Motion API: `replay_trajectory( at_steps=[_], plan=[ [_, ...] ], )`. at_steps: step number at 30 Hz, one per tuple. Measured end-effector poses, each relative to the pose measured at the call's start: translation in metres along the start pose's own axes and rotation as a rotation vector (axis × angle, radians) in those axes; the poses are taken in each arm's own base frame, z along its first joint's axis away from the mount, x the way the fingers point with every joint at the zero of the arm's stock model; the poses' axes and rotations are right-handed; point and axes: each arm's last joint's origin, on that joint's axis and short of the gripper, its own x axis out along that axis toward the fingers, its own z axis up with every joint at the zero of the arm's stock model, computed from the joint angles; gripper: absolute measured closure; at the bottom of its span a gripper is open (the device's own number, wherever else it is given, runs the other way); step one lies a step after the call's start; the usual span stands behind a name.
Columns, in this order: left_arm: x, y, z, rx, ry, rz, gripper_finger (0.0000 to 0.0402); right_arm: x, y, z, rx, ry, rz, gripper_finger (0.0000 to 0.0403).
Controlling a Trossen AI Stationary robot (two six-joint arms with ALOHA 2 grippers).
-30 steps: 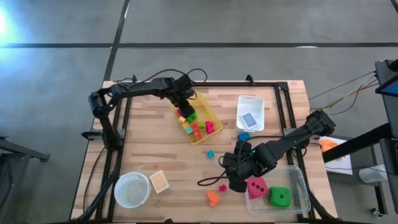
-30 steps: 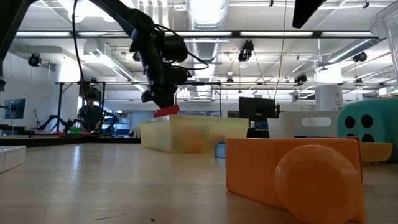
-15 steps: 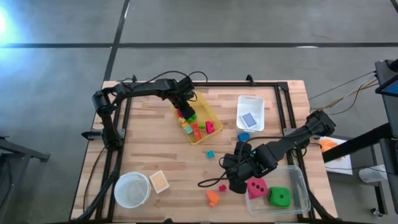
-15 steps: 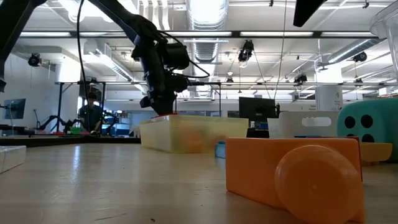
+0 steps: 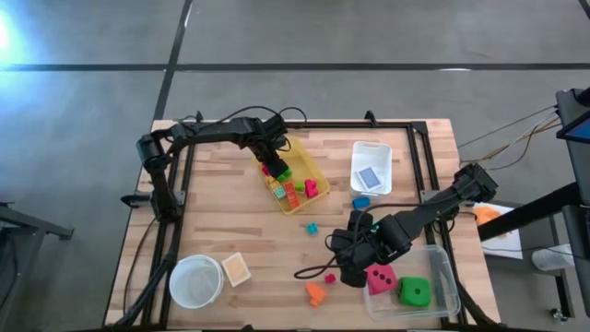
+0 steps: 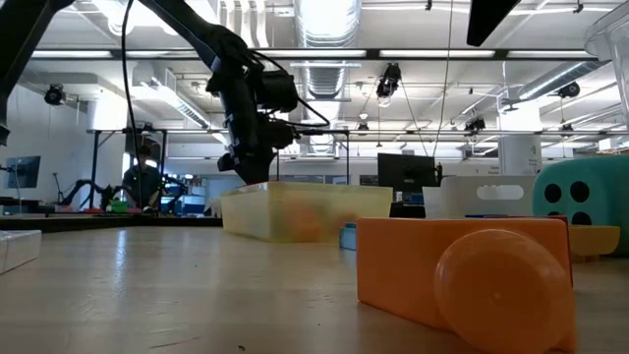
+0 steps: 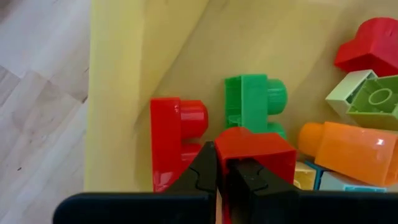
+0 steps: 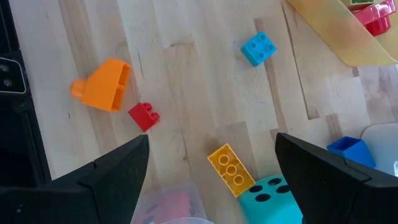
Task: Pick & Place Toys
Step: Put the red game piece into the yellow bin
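Currently placing: left gripper (image 7: 224,171) clamps a red block (image 7: 255,155) low inside the yellow bin (image 5: 297,175), far-left on the bench (image 5: 212,231). Next: release. Right gripper (image 5: 348,269) hangs open near loose blocks, near-right

high: overhead, far | low: tabletop-level | both share yellow bin (image 5: 297,175) — wrists close

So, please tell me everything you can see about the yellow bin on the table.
The yellow bin is an open rectangular tray of translucent-looking yellow plastic, lying at an angle on the wooden table. It holds red, green, orange and pink blocks. The left gripper, shut on a red block, reaches into it.
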Motion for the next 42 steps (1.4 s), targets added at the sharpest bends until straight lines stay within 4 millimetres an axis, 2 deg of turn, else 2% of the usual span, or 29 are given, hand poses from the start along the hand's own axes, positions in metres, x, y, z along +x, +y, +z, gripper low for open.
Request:
replay_trajectory(
  at_steps=[20,30,42],
  plan=[
    [0.001,-0.004,-0.005,-0.021,0.044,0.004,0.0392,0.000,0.001,0.000,-0.002,-0.002,-0.001,0.0060],
    [0.011,-0.005,-0.013,-0.022,0.030,-0.010,0.0392,0.000,0.001,-0.001,-0.002,-0.002,-0.001,0.0060],
    [0.013,-0.004,-0.013,-0.032,0.028,-0.007,0.0392,0.001,0.001,-0.001,-0.003,-0.001,-0.001,0.0060]
  ],
)
